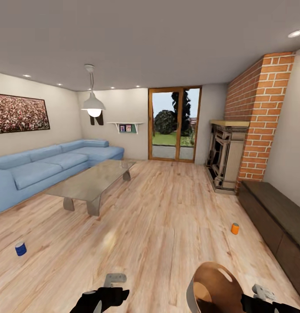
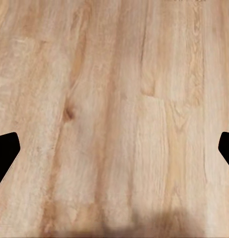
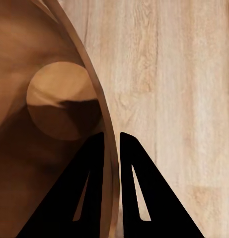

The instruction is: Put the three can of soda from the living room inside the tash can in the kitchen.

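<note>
— What do we see, largest first?
— A pale plank floor (image 1: 167, 217), a blue corner sofa (image 1: 45, 167), a glass-topped coffee table (image 1: 91, 182).
— And our bin?
— The glossy copper-brown round bin (image 1: 215, 287) hangs low at our right, its thin wall pinched by our right gripper (image 3: 111, 141).
— Left gripper (image 2: 114, 148)?
— Spread wide over bare floor.
— The soda?
— One small orange can (image 1: 235, 228) stands upright on the floor near the dark wood bench (image 1: 275, 217).
</note>
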Motion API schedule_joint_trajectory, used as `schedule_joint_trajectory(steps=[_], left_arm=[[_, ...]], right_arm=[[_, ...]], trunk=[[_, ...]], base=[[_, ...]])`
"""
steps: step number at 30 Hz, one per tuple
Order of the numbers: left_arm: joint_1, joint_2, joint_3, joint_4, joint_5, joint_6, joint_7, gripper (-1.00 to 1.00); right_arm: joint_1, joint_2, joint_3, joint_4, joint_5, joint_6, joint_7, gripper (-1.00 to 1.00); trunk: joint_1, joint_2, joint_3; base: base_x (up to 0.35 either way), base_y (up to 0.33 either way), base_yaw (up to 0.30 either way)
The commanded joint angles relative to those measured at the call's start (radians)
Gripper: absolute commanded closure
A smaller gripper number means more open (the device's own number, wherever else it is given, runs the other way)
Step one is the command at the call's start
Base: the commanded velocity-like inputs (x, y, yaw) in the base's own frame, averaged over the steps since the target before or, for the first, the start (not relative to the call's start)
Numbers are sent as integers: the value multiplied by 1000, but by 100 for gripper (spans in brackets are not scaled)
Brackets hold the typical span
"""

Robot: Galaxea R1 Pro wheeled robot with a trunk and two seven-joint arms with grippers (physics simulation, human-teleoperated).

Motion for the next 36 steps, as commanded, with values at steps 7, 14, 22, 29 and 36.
schedule_joint_trajectory(steps=[7,14,22,29,36], left_arm=[[0,0,0,0,1,0,0,-100],[0,1,0,0,1,0,0,-100],[0,1,0,0,1,0,-1,-100],[0,1,0,1,1,0,-3,-100],[0,1,0,1,1,0,-3,-100]], right_arm=[[-1,1,-4,-1,-15,3,7,100],[-1,1,-3,-2,-15,3,7,100],[-1,2,-3,-2,-14,3,7,100],[-1,2,-3,-1,-14,2,7,100],[-1,2,-3,-1,-14,3,7,100]], trunk=[[0,0,0],[0,0,0],[0,0,0],[0,0,0],[0,0,0]], base=[[339,148,-284],[338,149,-261],[336,153,-153],[329,169,-16],[317,181,-1]])
